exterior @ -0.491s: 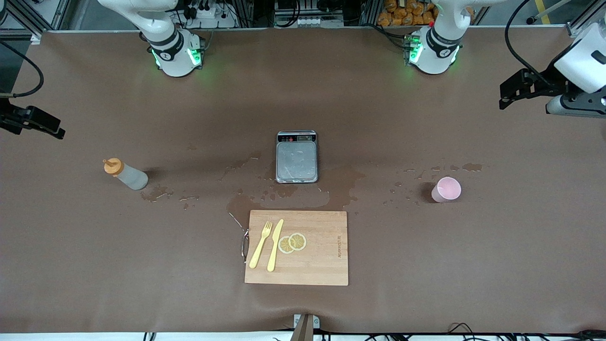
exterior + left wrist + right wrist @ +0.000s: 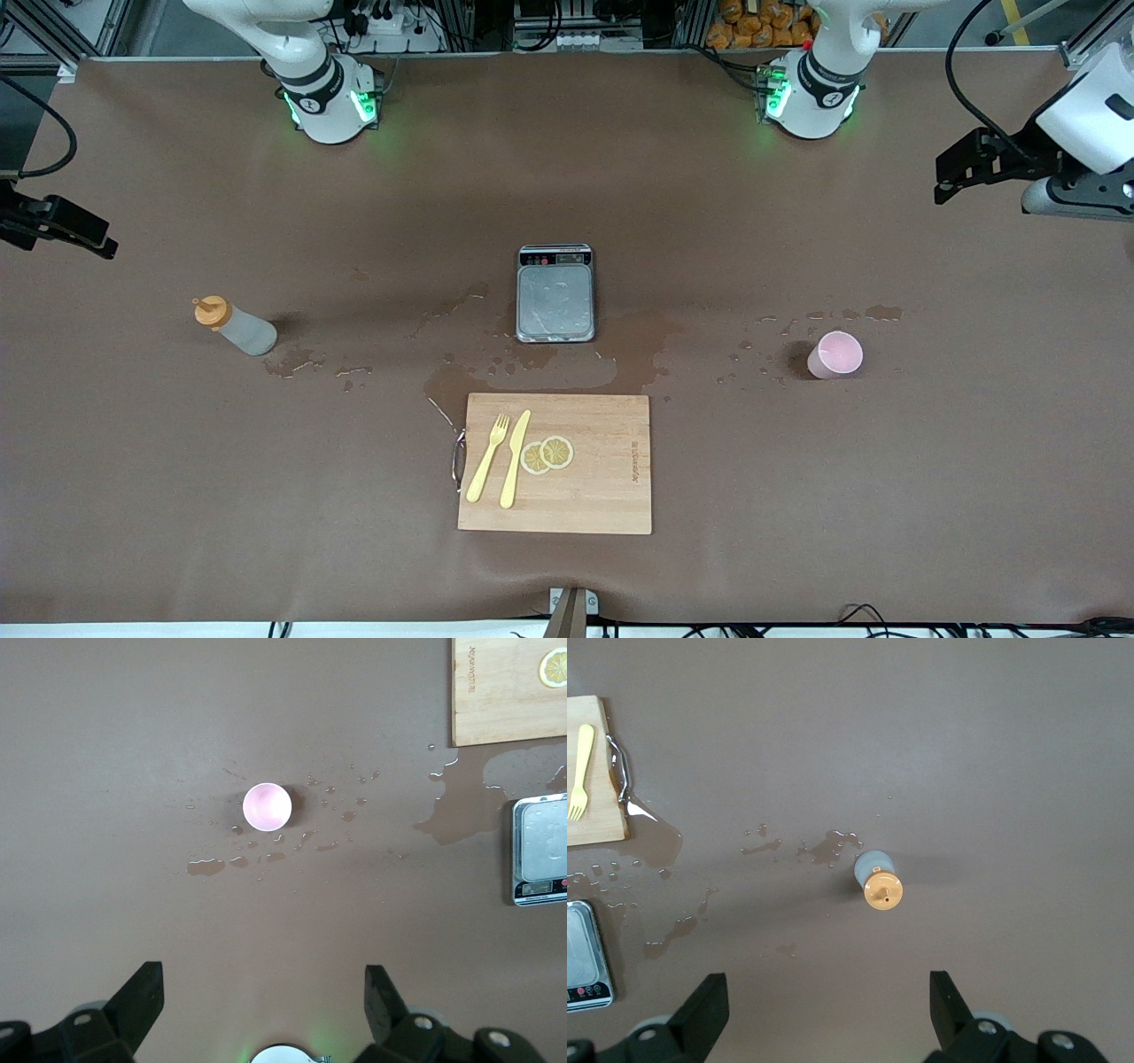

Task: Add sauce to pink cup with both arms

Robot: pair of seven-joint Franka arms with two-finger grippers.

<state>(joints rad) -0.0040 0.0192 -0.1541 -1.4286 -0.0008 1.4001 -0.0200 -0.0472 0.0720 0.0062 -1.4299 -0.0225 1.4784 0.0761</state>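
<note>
The sauce bottle point(image 2: 237, 326), translucent with an orange cap, stands upright toward the right arm's end of the table. It also shows in the right wrist view point(image 2: 877, 879). The pink cup point(image 2: 834, 354) stands upright toward the left arm's end, with wet spots around it. It also shows in the left wrist view point(image 2: 267, 806). My right gripper point(image 2: 93, 244) is open and empty, high over the table's edge, apart from the bottle; its own view shows it open point(image 2: 828, 979). My left gripper point(image 2: 948, 182) is open and empty, high over the table, apart from the cup; its own view shows it open point(image 2: 264, 979).
A grey scale point(image 2: 555, 294) sits mid-table. Nearer the front camera lies a wooden board point(image 2: 602, 496) with a yellow fork point(image 2: 489, 456), a knife point(image 2: 515, 458) and lemon slices point(image 2: 547, 454). Wet patches point(image 2: 549, 368) lie between them and by the bottle.
My right gripper has hardly moved. The bottle, the cup and the left gripper have hardly moved.
</note>
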